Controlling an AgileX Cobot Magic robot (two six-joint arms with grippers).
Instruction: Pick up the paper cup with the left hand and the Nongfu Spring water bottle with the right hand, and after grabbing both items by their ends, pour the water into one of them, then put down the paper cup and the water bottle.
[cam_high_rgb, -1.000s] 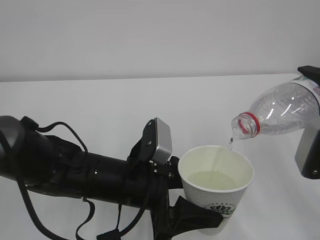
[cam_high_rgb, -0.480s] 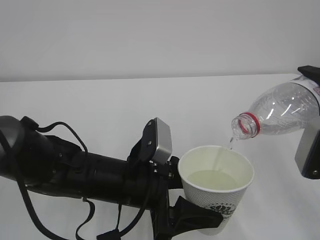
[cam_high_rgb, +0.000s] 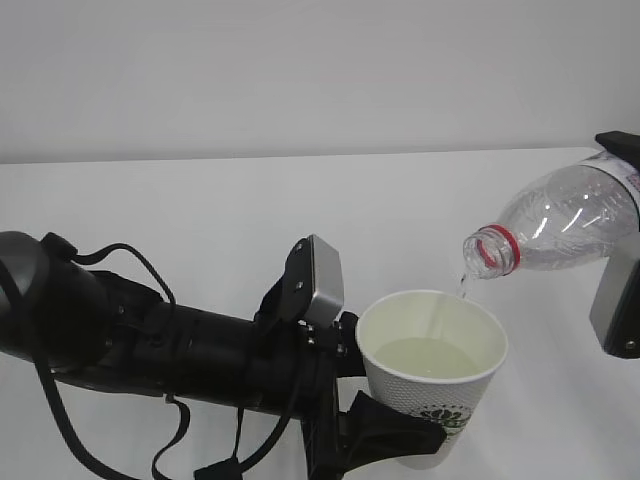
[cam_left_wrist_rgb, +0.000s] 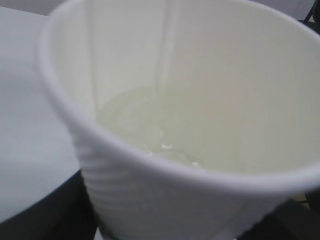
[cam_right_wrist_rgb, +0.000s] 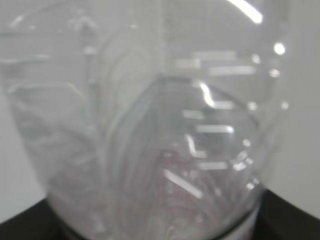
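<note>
The white paper cup (cam_high_rgb: 432, 372) stands upright at the lower middle of the exterior view, with my left gripper (cam_high_rgb: 400, 434) shut on its lower part. The cup (cam_left_wrist_rgb: 165, 190) fills the left wrist view, and pale water (cam_left_wrist_rgb: 160, 135) lies in its bottom. The clear Nongfu Spring water bottle (cam_high_rgb: 565, 218) is tipped, its red-ringed mouth (cam_high_rgb: 490, 250) pointing down-left over the cup. A thin stream of water (cam_high_rgb: 461, 285) falls from it into the cup. My right gripper (cam_high_rgb: 620, 215) is shut on the bottle's far end at the right edge. The bottle (cam_right_wrist_rgb: 150, 120) fills the right wrist view.
Both things hang over a plain white table (cam_high_rgb: 250, 220) with a white wall (cam_high_rgb: 300, 70) behind. My thick black left arm (cam_high_rgb: 150, 340) with looped cables and a silver-grey block (cam_high_rgb: 322, 280) stretches across the lower left.
</note>
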